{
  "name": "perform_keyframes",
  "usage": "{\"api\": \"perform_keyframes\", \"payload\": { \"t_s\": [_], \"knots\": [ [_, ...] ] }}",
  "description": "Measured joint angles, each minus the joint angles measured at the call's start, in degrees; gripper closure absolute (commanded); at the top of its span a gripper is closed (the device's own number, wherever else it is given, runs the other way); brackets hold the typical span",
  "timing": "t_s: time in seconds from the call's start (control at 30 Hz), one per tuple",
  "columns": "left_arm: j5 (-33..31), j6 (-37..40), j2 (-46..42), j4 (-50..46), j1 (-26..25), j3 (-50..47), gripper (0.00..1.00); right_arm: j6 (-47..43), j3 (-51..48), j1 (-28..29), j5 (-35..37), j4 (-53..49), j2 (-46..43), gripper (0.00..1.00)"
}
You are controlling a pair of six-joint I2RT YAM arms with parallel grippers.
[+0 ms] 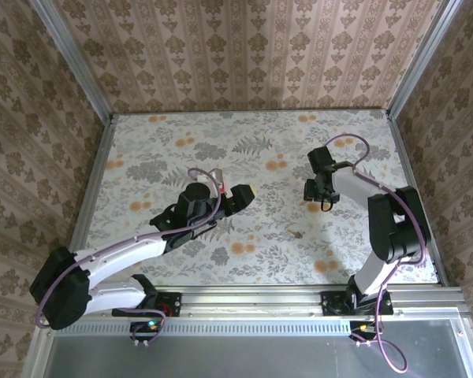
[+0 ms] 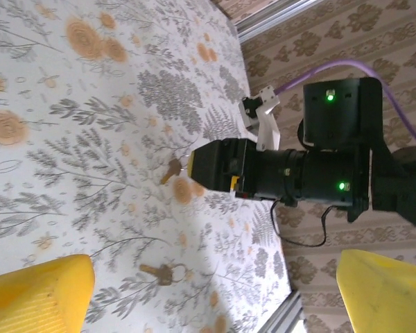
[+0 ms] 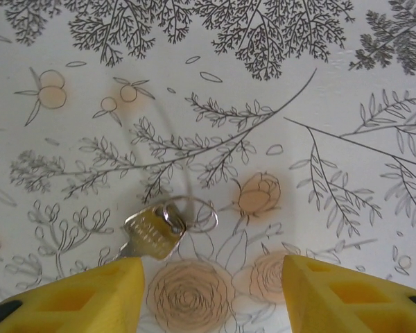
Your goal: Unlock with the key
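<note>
A metal key (image 3: 151,234) on a wire ring lies on the flowered table, right under my right gripper (image 3: 211,295). That gripper's yellow fingers stand apart; the key's head is beside the left finger (image 3: 76,298), which hides its blade. In the left wrist view the same key (image 2: 172,168) shows at the tip of the right gripper (image 2: 211,166). A second brass key (image 2: 159,272) with a ring lies flat nearer the table's front, also seen from above (image 1: 297,232). My left gripper (image 1: 240,195) hovers open over the table's middle, holding nothing, its yellow fingertips (image 2: 38,291) wide apart.
The flowered table (image 1: 244,142) is ringed by a metal frame (image 1: 94,189) and patterned walls. A purple cable (image 2: 333,69) loops off the right arm. Both arm bases sit at the near edge.
</note>
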Motion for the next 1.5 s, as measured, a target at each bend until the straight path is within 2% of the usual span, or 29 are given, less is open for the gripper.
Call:
{"api": "perform_keyframes", "payload": {
  "t_s": [0.43,1.1,1.5],
  "knots": [
    [-0.76,1.77,-2.12,-3.43,1.07,-1.79,0.09,-1.31,3.96,-0.81,-2.95,0.57,5.4,0.55],
    [-0.79,2.14,-2.29,-3.43,1.81,-3.89,0.09,-0.57,6.12,-0.7,-4.33,0.81,7.74,0.87],
    [-0.81,2.14,-2.51,-2.78,1.81,-5.03,0.09,0.48,5.62,-0.7,-4.52,1.25,7.8,1.0]
  ]
}}
